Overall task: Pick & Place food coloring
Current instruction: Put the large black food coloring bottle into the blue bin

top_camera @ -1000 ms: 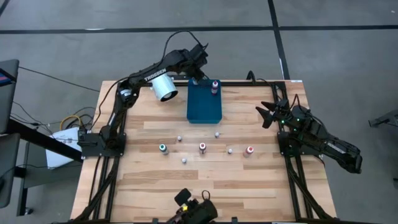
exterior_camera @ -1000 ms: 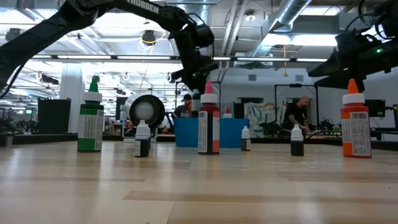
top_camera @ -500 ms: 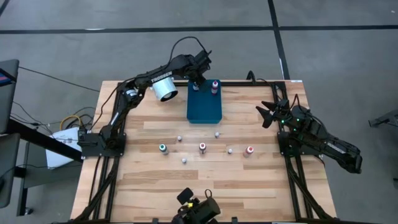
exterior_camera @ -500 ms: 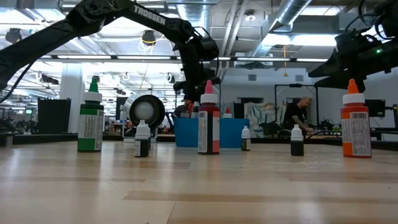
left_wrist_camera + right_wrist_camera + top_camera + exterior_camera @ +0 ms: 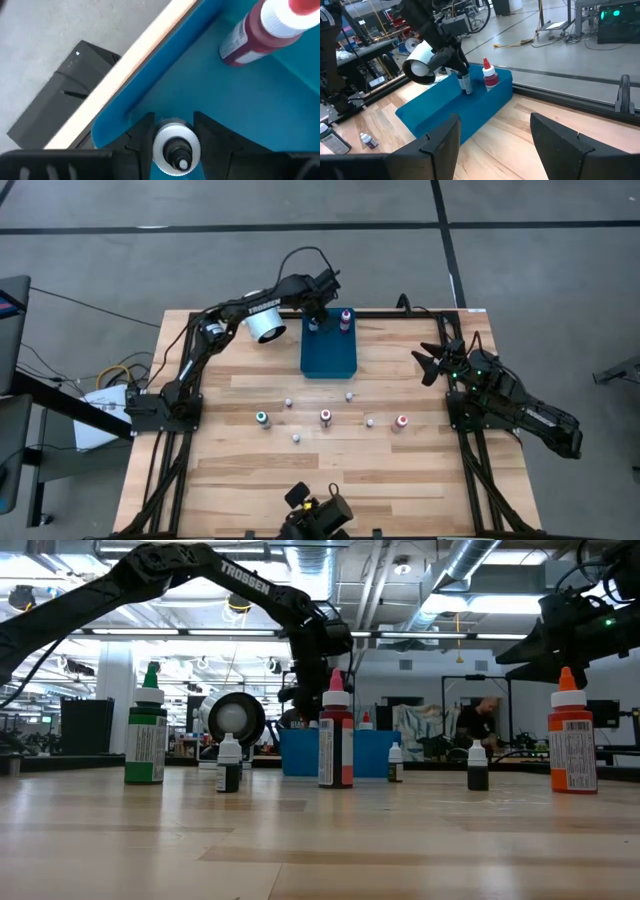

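Note:
My left gripper point(image 5: 315, 321) is down in the far left corner of the blue tray point(image 5: 330, 356), shut on a small dark food coloring bottle with a white cap point(image 5: 175, 147). A red bottle with a white collar and red tip point(image 5: 346, 319) stands on the tray floor beside it. Across the middle of the table stand the green-topped point(image 5: 262, 419), pink-topped point(image 5: 325, 417) and red-topped point(image 5: 402, 422) bottles, with several tiny white ones such as point(image 5: 296, 437). My right gripper point(image 5: 428, 363) waits open at the table's right side. My left gripper pinches the bottle just below its white cap point(image 5: 161, 150), one finger point(image 5: 142, 136) on each side. The fingers come from above, pointing down. The bottle hangs upright inside the tray point(image 5: 465, 84); whether its base rests on the tray floor I cannot tell.
A large white cylinder point(image 5: 266, 323) lies on its side just left of the tray, close to my left arm. The tray's near half point(image 5: 329, 365) is bare. Bare wood lies along the table's near edge and between the tray and my right gripper.
My left gripper has come down with the bottle into the tray's far left corner and has stayed shut on it. The other bottles and my right arm have kept still.

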